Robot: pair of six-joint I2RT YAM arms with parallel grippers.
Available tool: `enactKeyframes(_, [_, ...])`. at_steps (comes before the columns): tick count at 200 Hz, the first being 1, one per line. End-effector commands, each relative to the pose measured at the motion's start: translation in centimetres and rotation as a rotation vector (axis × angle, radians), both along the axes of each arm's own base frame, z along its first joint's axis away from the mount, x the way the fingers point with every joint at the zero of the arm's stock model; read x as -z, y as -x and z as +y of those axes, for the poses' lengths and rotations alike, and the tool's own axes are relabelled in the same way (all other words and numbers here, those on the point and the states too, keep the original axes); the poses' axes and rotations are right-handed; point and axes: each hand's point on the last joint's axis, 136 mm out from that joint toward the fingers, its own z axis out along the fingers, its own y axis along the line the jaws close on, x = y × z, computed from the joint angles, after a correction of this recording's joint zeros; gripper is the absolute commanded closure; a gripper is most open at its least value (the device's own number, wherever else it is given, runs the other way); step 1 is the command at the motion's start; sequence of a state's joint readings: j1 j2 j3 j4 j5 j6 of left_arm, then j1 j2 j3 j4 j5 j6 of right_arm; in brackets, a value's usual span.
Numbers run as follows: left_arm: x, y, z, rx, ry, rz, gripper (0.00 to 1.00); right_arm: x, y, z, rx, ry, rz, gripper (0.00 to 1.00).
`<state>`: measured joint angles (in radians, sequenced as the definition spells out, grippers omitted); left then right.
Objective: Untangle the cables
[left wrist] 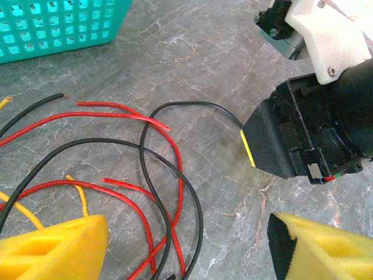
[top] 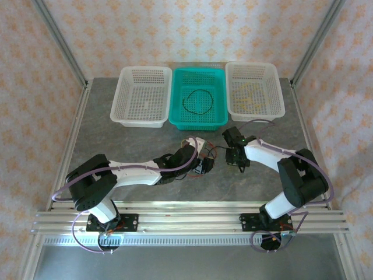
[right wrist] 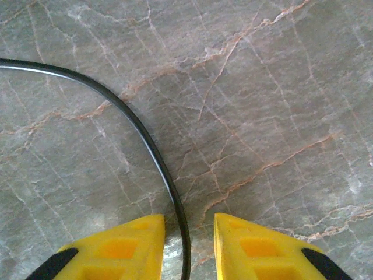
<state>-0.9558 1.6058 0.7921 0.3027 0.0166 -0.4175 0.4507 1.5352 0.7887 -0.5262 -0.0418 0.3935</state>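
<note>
The cables (top: pixel 205 153) lie tangled on the grey marble table between my two grippers. In the left wrist view, red strands (left wrist: pixel 116 114), black strands (left wrist: pixel 144 146) and a yellow one (left wrist: pixel 81 195) loop across each other. My left gripper (left wrist: pixel 189 220) (top: pixel 200 165) hovers over them, open wide, its yellow fingers apart and nothing between them. One black cable (right wrist: pixel 140 131) runs off to the right and passes between the fingers of my right gripper (right wrist: pixel 189 220) (top: pixel 236 160). That gripper stands low at the table, its jaws narrowly open with a gap on each side of the cable.
Three baskets stand in a row at the back: a white one (top: pixel 143 121), a teal one (top: pixel 198 124) holding a black cable loop (top: pixel 198 100), and a white one (top: pixel 256 115) holding a yellow cable (top: pixel 250 93). The teal basket's corner (left wrist: pixel 52 26) is close by.
</note>
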Motion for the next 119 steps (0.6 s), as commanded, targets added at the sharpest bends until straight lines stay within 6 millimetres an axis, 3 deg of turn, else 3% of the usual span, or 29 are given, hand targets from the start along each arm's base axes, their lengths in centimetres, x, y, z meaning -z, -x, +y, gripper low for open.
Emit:
enactKeyframes(1, [-0.5,-0.4,-0.2,-0.011,-0.023,-0.026,0.26,1.4,1.1,-0.6,0.009,0.021,0.049,0.76])
enactKeyframes(63, [-1.6,-1.4,0.0,-0.056,-0.021,-0.049,0.26,-0.6,0.1,-1.0,0.035,0.028,-0.039,0.94])
enactKeyframes(85, [-2.2,-2.0,0.2,-0.066,-0.017,-0.059,0.26,-2.5,-0.8,-1.1,0.034,0.015,-0.12,1.0])
enactKeyframes(119, [-3.2,-3.3,1.3,-0.094,0.006,-0.07,0.25,-6.3,-1.8,-0.7,0.01,-0.038,-0.268,1.0])
